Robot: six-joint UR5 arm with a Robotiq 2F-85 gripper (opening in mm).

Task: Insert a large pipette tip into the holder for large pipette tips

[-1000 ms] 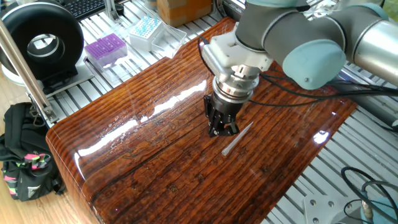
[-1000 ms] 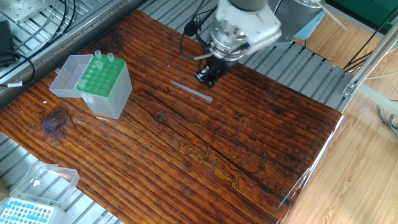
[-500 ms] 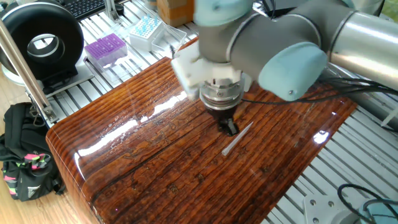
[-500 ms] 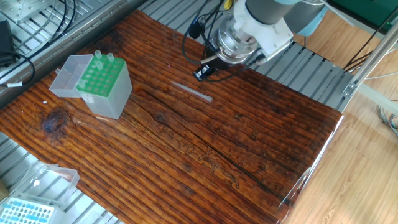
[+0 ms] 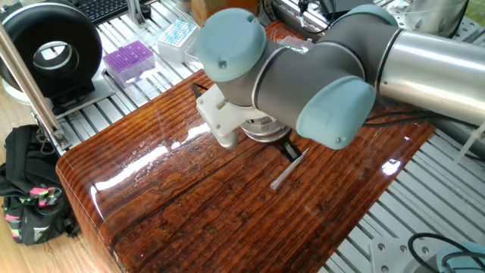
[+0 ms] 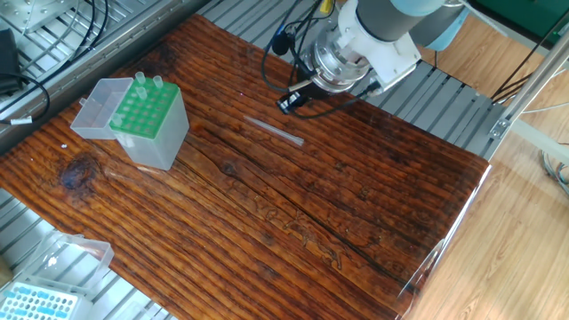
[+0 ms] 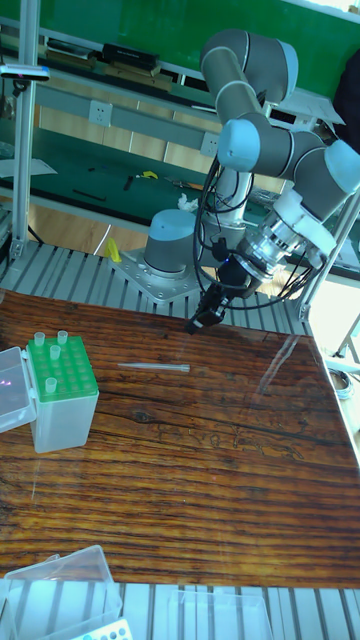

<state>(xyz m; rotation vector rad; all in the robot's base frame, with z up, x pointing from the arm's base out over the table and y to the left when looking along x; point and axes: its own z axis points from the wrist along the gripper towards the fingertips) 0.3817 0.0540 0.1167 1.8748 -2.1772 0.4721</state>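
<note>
The large pipette tip (image 6: 274, 130) (image 5: 286, 171) (image 7: 155, 368) lies flat on the wooden table, untouched. My gripper (image 6: 290, 102) (image 7: 202, 320) hangs tilted well above the table, a short way beyond the tip, its black fingers together and holding nothing. In one fixed view the arm hides most of it; only one black finger (image 5: 290, 149) shows near the tip's thin end. The holder for large pipette tips (image 6: 142, 114) (image 7: 60, 395), green-topped with its lid open, stands at the table's far end with a few tips upright in it.
A purple-topped box (image 5: 129, 59) and a blue-topped box (image 5: 178, 38) sit on the metal frame beside the table. A black round device (image 5: 53, 49) and a black bag (image 5: 30, 197) are off the table. A clear box (image 7: 60, 590) lies by the front edge.
The wrist has swung and tilted, so the gripper went from pointing straight down to slanting sideways, shifting slightly along the table. The pipette tip has not moved.
</note>
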